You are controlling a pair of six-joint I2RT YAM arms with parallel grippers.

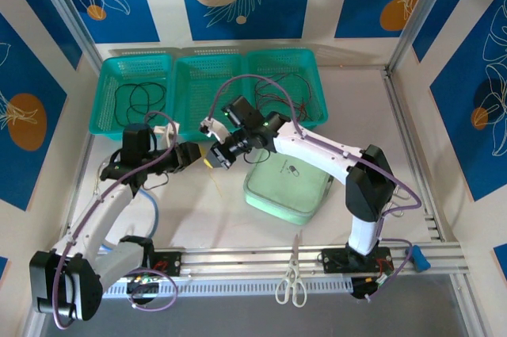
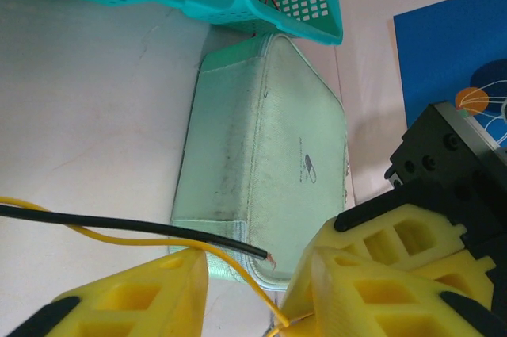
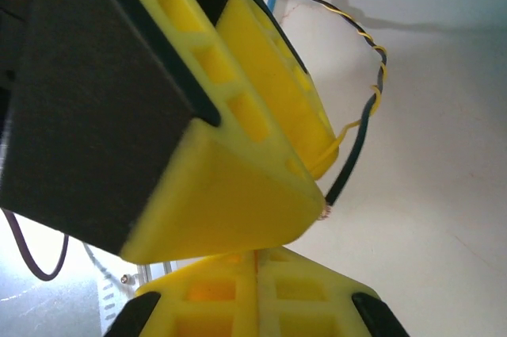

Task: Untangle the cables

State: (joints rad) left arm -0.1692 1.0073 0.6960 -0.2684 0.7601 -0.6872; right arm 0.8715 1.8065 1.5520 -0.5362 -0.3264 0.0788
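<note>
Cables (image 3: 353, 151), black-yellow twist, mid-separation. Left gripper (image 2: 257, 273) fingers apart astride yellow; right gripper (image 3: 255, 262) fingers together. Next likely: pinch, pull apart.

Twisted black-yellow cables (image 3: 371, 105) reach the left claw (image 3: 315, 172); right claw (image 3: 255, 272) closed.

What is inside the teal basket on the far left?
Loops of thin black cables lie on the floor of the left basket. The left arm crosses its near rim, so a little of the inside along that edge is hidden.
</note>
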